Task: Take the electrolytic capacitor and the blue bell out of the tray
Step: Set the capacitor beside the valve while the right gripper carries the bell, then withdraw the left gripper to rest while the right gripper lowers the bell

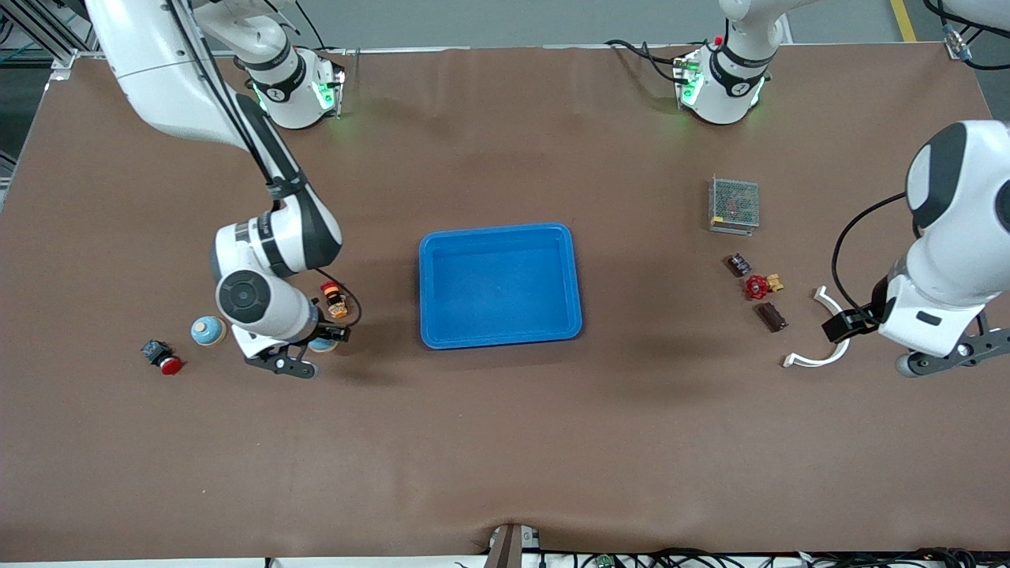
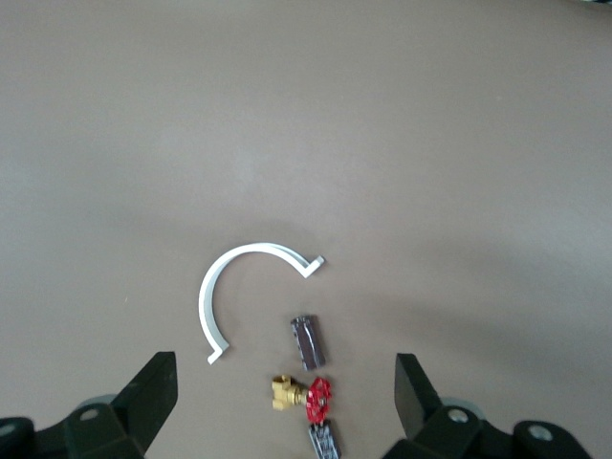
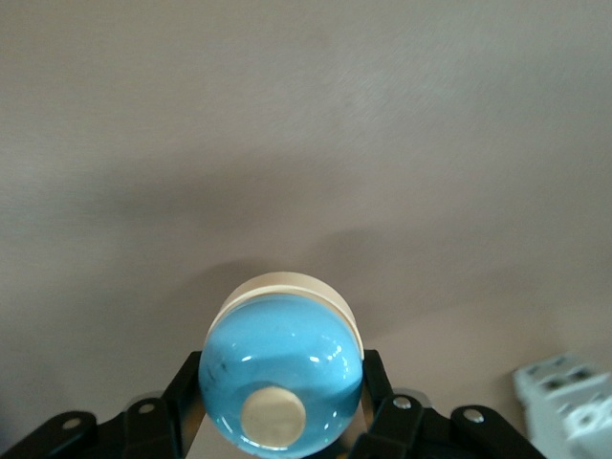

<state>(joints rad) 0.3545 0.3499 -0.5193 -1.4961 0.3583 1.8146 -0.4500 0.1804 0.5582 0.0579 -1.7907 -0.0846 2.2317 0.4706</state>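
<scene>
My right gripper (image 1: 310,349) is shut on a blue bell (image 1: 323,344) with a cream base, low over the table between the blue tray (image 1: 500,233) and a second blue bell (image 1: 209,330). In the right wrist view the bell (image 3: 284,371) fills the gap between both fingers (image 3: 187,384). My left gripper (image 1: 951,355) is open and empty, up over the table at the left arm's end. In the left wrist view a dark capacitor (image 2: 308,341) and another (image 2: 325,443) lie under the open left gripper (image 2: 284,375); both also show in the front view (image 1: 738,264) (image 1: 772,316).
A red-handled brass valve (image 1: 759,286) lies between the capacitors. A white curved clip (image 1: 821,331) lies beside my left gripper. A mesh-covered box (image 1: 734,205) stands farther back. A red push button (image 1: 163,356) and an orange part (image 1: 334,300) lie near my right gripper. A white breaker (image 3: 569,394) shows in the right wrist view.
</scene>
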